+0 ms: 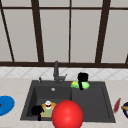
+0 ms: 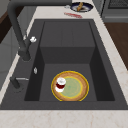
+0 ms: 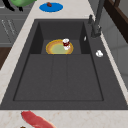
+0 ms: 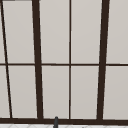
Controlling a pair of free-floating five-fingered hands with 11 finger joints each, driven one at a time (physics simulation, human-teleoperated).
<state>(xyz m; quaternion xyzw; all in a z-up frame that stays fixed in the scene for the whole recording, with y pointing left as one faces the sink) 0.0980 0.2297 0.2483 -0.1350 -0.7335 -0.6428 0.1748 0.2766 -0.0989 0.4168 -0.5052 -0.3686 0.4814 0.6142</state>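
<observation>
Green round thing (image 1: 80,85) held aloft short of the sink's back edge, right hand (image 1: 82,77) gripping it.

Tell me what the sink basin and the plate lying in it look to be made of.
Sink basin: dark grey with a flat, matte look and no glints, so likely composite stone, possibly coated metal. Plate: orange rim, pale green centre, smooth and evenly coloured, probably glazed ceramic or plastic.

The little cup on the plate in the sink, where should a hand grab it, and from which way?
Probably from straight above, closing round its white rim. The little cup stands upright near the edge of the yellow plate, deep in the sink's basin, so the dark walls crowd any sideways reach. The left hand hangs closest; the right hand is by a green thing.
</observation>
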